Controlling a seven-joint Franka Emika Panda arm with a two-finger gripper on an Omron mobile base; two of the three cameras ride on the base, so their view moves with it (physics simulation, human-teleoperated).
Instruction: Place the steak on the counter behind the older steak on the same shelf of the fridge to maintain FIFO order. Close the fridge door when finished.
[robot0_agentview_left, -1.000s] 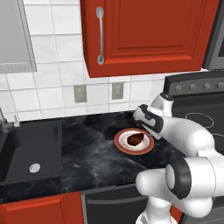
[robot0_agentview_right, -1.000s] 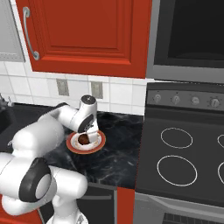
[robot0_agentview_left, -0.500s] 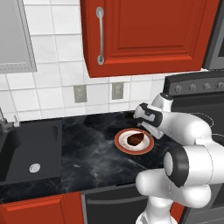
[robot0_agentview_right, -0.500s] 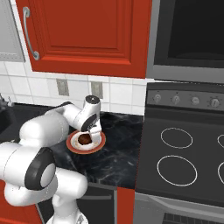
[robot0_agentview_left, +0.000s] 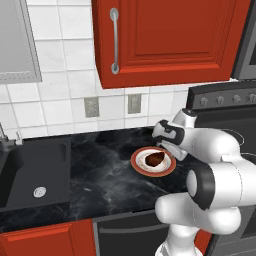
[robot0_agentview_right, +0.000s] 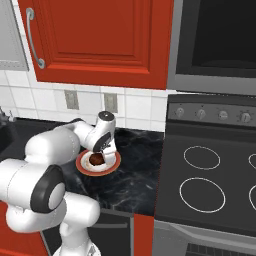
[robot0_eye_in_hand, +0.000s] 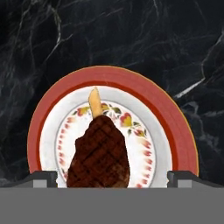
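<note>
Claw (robot0_eye_in_hand: 112, 177) standing with jaws wide apart directly over the steak (robot0_eye_in_hand: 99, 155); nothing gripped.

The steak is lying on a red-rimmed plate (robot0_agentview_left: 138, 166) toward the right end of the black marble surface (robot0_agentview_left: 95, 170), beside the stove (robot0_agentview_right: 210, 175). Judged light, soft and glossy, likely slippery; the claw should be closing across the thick meat body, not the thin pale bone tip (robot0_eye_in_hand: 94, 103).

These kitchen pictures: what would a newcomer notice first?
First, the dark brown grilled steak on a round red-rimmed plate, resting on the black marble counter. The white arm's end effector hangs open just above the meat. Behind, a big red wall cabinet draws the eye.
</note>
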